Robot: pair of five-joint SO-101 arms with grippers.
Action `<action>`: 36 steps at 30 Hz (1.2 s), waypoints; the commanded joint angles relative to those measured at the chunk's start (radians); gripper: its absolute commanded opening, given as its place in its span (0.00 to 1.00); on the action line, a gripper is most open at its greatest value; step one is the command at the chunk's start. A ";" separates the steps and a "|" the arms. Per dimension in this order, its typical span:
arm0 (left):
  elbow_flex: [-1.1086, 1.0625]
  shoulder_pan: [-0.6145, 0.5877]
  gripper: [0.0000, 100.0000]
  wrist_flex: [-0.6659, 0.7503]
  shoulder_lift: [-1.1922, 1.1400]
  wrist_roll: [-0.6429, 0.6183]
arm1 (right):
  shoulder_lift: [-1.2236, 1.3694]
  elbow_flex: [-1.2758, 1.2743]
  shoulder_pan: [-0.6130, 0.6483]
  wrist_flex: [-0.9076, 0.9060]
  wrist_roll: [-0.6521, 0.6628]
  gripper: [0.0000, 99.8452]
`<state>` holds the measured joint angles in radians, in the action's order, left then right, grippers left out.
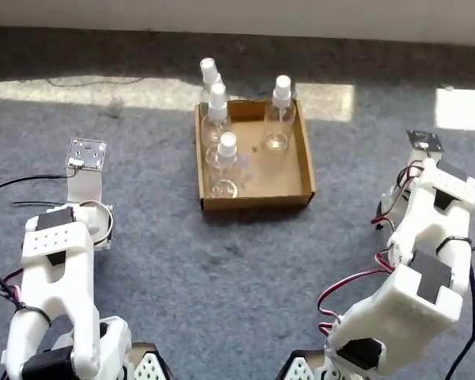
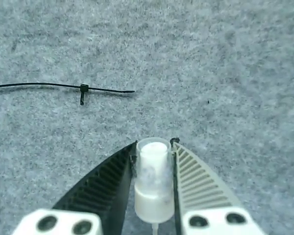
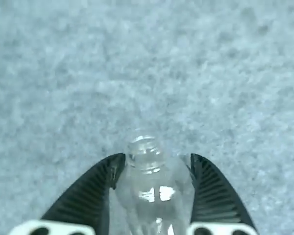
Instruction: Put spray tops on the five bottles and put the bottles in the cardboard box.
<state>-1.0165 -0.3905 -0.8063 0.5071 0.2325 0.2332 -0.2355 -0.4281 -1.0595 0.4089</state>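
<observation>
My left gripper (image 2: 154,143) is shut on a white spray top (image 2: 153,176), held over grey carpet with its cap end pointing away from the wrist. Between the fingers of my right gripper (image 3: 157,157) is a clear bottle (image 3: 152,193) with a bare threaded neck and no top. In the high view the left arm (image 1: 59,245) stands at the left and the right arm (image 1: 427,237) at the right, both apart from the cardboard box (image 1: 307,158). Several clear bottles with white spray tops stand upright in the box, such as one (image 1: 280,115) at its back right.
A black cable tie (image 2: 83,88) lies on the carpet beyond the left gripper. Grey carpet (image 1: 222,269) spreads between the two arms and the box. A pale strip of floor (image 1: 142,91) runs behind the box.
</observation>
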 commanded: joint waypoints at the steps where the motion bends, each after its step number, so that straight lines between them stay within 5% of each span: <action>1: 0.002 0.021 0.01 0.017 0.013 0.002 | -0.004 0.091 0.007 0.051 -0.066 0.11; 14: 0.002 0.021 0.01 0.017 0.013 0.002 | 0.056 0.208 0.028 0.030 -0.080 0.11; 25: 0.002 0.021 0.01 0.020 0.012 0.002 | 0.237 0.593 -0.001 -0.177 -0.061 0.11; 32: 0.002 0.021 0.01 0.021 0.012 0.002 | 0.239 0.599 0.021 -0.315 0.057 0.32; 36: 0.002 0.021 0.01 0.021 0.012 0.002 | 0.240 0.595 0.035 -0.329 0.091 0.33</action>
<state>-1.0165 -0.3905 -0.8063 0.5071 0.2325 0.4956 0.3061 -0.4097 -1.3771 0.4718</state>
